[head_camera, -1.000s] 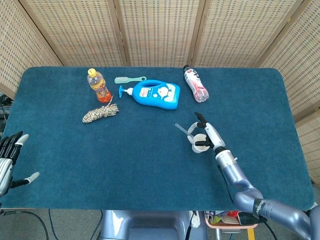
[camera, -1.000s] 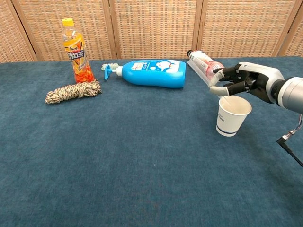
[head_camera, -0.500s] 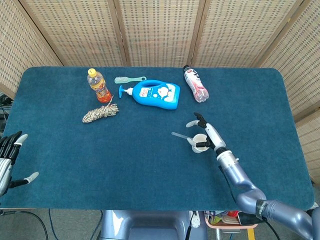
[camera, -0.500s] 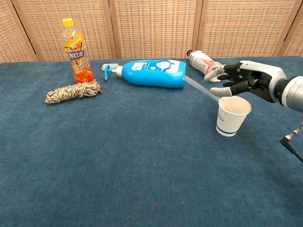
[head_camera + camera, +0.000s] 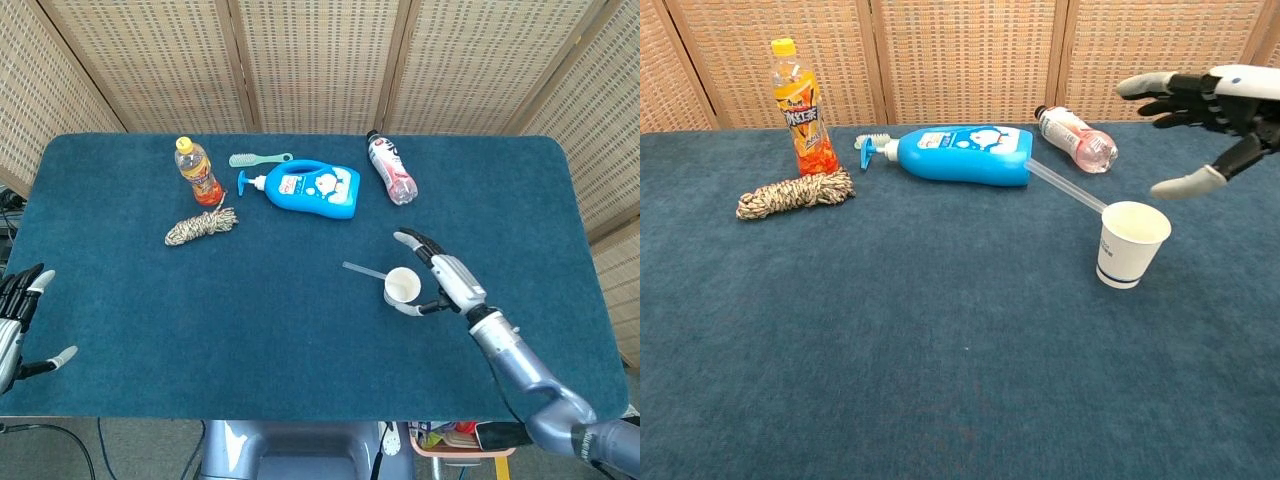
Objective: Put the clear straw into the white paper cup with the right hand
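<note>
The white paper cup [image 5: 402,288] [image 5: 1132,243] stands upright on the blue table, right of centre. The clear straw [image 5: 364,271] [image 5: 1065,187] leans out of the cup's rim toward the left, its lower end inside the cup. My right hand [image 5: 445,276] [image 5: 1205,108] hovers just right of the cup with fingers spread, holding nothing and apart from the straw. At the table's near left edge my left hand [image 5: 18,322] hovers with its fingers apart, holding nothing.
Along the far side stand an orange drink bottle [image 5: 197,172], a green brush [image 5: 259,159], a blue pump bottle lying flat [image 5: 312,190] and a pink-labelled bottle on its side [image 5: 391,168]. A coil of rope [image 5: 201,226] lies near the orange bottle.
My right hand let go of the straw, opened its fingers and drew back to the right and up. The straw stays leaning in the cup. The left hand has not moved.
</note>
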`<state>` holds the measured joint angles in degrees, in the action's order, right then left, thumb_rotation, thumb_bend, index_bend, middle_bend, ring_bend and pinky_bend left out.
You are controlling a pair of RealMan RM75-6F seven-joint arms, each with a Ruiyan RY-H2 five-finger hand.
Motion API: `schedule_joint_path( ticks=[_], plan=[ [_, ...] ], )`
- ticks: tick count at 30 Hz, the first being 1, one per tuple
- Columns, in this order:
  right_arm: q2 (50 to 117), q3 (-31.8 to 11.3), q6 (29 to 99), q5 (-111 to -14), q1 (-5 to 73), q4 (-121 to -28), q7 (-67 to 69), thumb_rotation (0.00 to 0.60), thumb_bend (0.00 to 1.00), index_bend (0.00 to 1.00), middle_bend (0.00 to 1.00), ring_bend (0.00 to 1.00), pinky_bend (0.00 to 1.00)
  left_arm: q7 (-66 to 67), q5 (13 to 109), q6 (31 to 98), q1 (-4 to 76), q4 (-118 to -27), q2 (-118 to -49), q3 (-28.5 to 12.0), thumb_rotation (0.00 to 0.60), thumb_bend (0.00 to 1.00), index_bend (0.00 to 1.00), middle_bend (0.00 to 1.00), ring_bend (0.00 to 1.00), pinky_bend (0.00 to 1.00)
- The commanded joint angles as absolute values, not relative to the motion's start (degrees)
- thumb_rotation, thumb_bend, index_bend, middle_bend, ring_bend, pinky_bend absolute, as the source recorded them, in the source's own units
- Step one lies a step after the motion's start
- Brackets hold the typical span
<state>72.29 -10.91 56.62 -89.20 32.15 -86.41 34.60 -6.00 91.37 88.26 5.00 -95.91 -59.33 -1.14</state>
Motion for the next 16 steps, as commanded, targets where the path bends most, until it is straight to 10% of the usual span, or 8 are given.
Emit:
schedule_joint_path(
  ticks=[1,16],
  plan=[
    [66.0,-5.3,68.3,-97.5,24.9,-88.8,15.9,0.6,0.09,0.0,0.0,0.0,0.0,-5.5,91.8,88.8,4.7,-95.8,-59.6,-0.9,0.6,0.12,0.0,0.0,0.0,0.0],
    [64.4,0.7,91.2,-98.9,7.2,-93.5,-3.0,0.6,0.0,0.0,0.0,0.0,0.0,-4.6,95.7,92.9,2.8,-94.6,-60.6,0.5,0.6,0.12,0.0,0.0,0.0,0.0]
  ],
)
